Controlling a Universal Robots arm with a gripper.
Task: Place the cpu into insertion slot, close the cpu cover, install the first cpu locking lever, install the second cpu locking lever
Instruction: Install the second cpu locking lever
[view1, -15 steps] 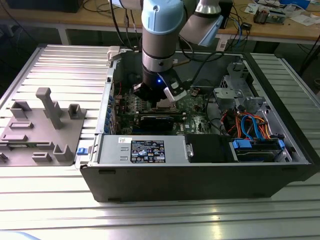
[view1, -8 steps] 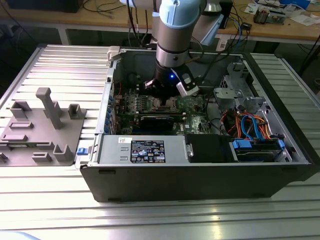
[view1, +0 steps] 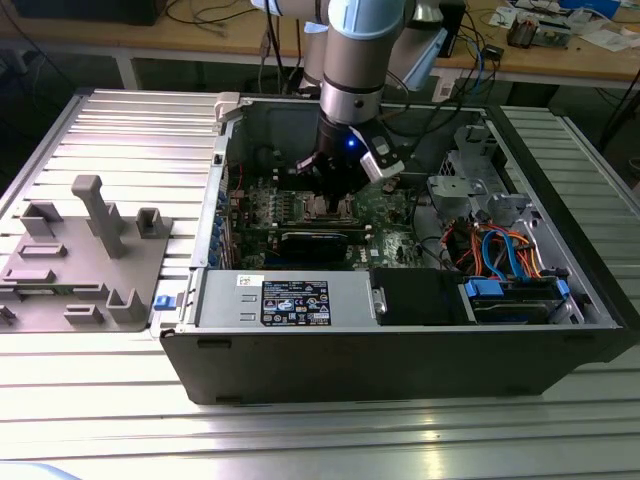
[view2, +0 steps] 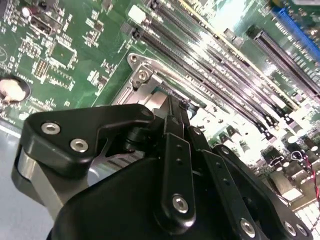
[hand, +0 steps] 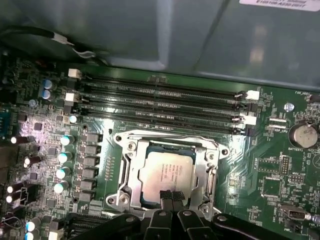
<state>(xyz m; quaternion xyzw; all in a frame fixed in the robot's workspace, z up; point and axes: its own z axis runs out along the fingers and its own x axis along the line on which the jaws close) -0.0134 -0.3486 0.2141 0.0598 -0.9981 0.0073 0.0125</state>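
In the first wrist view the cpu (hand: 164, 172) lies flat in the insertion slot (hand: 123, 146) on the green board. The silver cpu cover (hand: 131, 170) lies down over it, its window showing the chip's top. A thin metal lever (hand: 165, 135) runs along one edge of the socket. My gripper (hand: 170, 196) is shut, its black fingertips pressed together at the cover's opposite edge, over the chip's rim. In the second wrist view the gripper (view2: 172, 107) points down at the socket's metal frame (view2: 142, 82). The exterior view shows the gripper (view1: 334, 196) low inside the computer case.
Long black memory slots (hand: 165, 107) run beside the socket. Capacitors (hand: 64, 157) stand in a row on another side. The open case (view1: 400, 340) holds a power supply (view1: 290, 298), a black card (view1: 315, 243) and bundled cables (view1: 495, 250). A grey fixture (view1: 90, 250) sits at the exterior view's left.
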